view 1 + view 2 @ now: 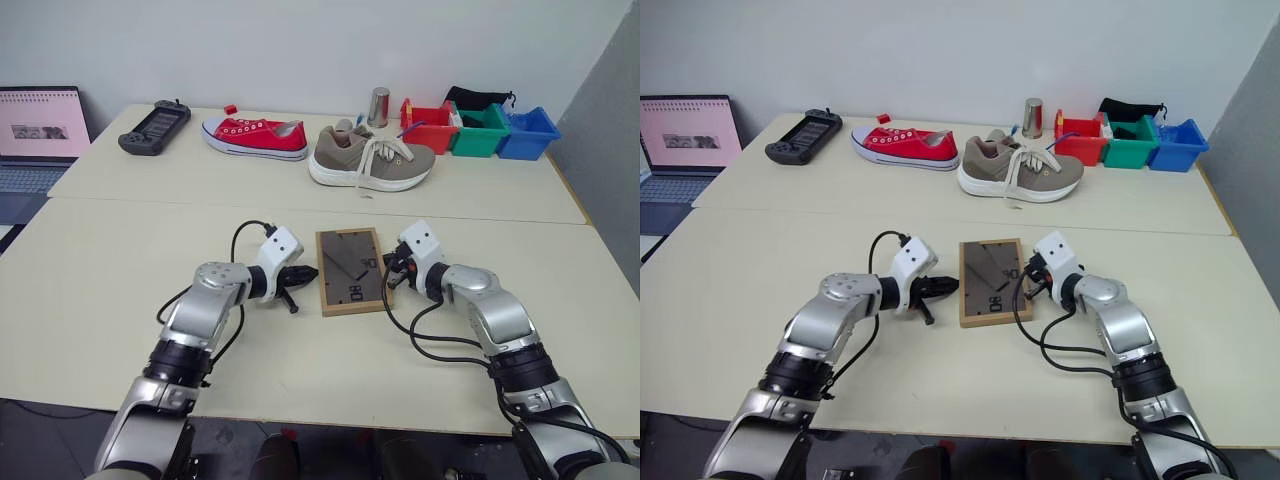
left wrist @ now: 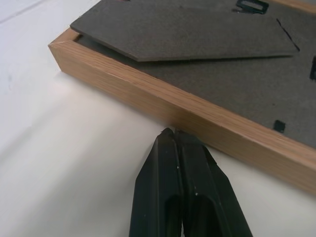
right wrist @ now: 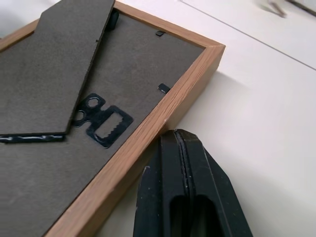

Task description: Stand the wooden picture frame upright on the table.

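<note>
The table [image 1: 120, 300] is a wide cream top, with a second table butted on behind that carries a red shoe [image 1: 255, 137], a tan shoe [image 1: 370, 160] and coloured bins [image 1: 480, 130]. The frame [image 1: 349, 271] lies face down near the middle of the front table, its dark back and fold-out stand [image 3: 54, 64] facing up.

The left claw [image 1: 297, 277] has both fingers pressed together, tips at the frame's left wooden edge. The right claw [image 1: 392, 272] is likewise closed, tips just beside the right edge. So the frame sits squarely between the two, pinched from neither side as yet.

To do this well, I judge the claws should press inward evenly on opposite edges, tip the frame up gently, and see the stand swings out behind before letting go.
</note>
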Tool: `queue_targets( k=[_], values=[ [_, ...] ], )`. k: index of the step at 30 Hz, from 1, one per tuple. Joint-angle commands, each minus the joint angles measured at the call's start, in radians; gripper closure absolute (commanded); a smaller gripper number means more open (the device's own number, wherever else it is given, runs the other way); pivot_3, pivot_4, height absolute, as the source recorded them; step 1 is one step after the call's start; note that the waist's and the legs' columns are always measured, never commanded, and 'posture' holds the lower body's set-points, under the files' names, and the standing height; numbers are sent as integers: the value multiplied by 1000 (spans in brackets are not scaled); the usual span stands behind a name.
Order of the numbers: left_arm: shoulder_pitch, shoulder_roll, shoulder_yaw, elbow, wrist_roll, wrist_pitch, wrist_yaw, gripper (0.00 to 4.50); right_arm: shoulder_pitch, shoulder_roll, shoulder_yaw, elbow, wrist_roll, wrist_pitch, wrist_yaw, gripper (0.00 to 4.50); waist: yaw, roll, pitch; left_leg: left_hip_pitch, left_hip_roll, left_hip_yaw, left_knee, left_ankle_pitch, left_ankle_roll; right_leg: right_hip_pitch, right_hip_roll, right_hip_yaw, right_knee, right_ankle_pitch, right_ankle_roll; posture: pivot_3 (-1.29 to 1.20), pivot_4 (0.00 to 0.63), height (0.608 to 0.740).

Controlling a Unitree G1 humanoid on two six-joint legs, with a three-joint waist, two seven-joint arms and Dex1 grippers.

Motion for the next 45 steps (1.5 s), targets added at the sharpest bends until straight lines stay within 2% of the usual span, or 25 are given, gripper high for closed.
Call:
queue_targets(
  k=[1, 10, 20, 25, 29, 31, 37, 41, 45],
  values=[
    [37, 9, 38, -139, -50, 68, 28, 4455, 4, 22, 48, -105, 33, 27, 46, 4500, 1, 0, 0, 0, 0, 0, 0, 0, 0, 0, 0, 0, 0, 0, 0, 0, 150, 740],
    [113, 25, 62, -253, -70, 154, 77, 4455, 14, -8, 97, -204, 63, 121, 141, 4500, 2, 0, 0, 0, 0, 0, 0, 0, 0, 0, 0, 0, 0, 0, 0, 0, 150, 740],
    [118, 60, 57, -222, -47, 135, 96, 4455, 10, -15, 91, -184, 41, 123, 158, 4500, 2, 0, 0, 0, 0, 0, 0, 0, 0, 0, 0, 0, -1, 0, 0, 0, 150, 740],
    [126, 130, 162, -149, -74, 85, 76, 4455, 51, -134, 30, -161, 17, 54, 190, 4500, 3, 0, 0, 0, 0, 0, 0, 0, 0, 0, 0, 0, -1, 0, 0, 0, 150, 740],
    [136, 226, 202, -100, -175, 120, -73, 3759, 69, -206, -13, -128, 33, -3, 221, 4500, 3, 0, 0, 0, 0, 0, 0, 0, 0, 0, 0, 0, -2, 0, 0, 0, 150, 740],
    [111, 256, 231, -65, -246, 217, -124, 3352, 58, -220, -43, -107, 54, -38, 238, 4500, 2, 0, 0, 0, 0, 0, -1, 0, 0, 0, 0, 0, -2, 0, 0, 0, 150, 740],
    [-64, 262, 274, 128, -420, 608, -155, 2051, 18, -242, -47, -28, 57, -126, 296, 4500, 1, 0, 0, 0, 0, 0, 0, 0, 0, 0, 0, -1, -1, 0, 0, 0, 150, 740],
    [-157, 252, 254, 227, -483, 773, -171, 1223, 4, -232, -30, 7, 41, -157, 299, 4500, 2, 0, 0, -1, 0, 0, 0, 0, 0, 0, 0, -1, -2, 0, 0, 0, 150, 740],
    [-175, 264, 182, 274, -519, 847, -222, 447, 1, -204, -17, 0, 37, -155, 280, 4500, -2, 0, 0, -1, 0, -1, -1, 0, 0, 0, 0, -2, -1, 0, 0, 0, 150, 740]
  ],
)
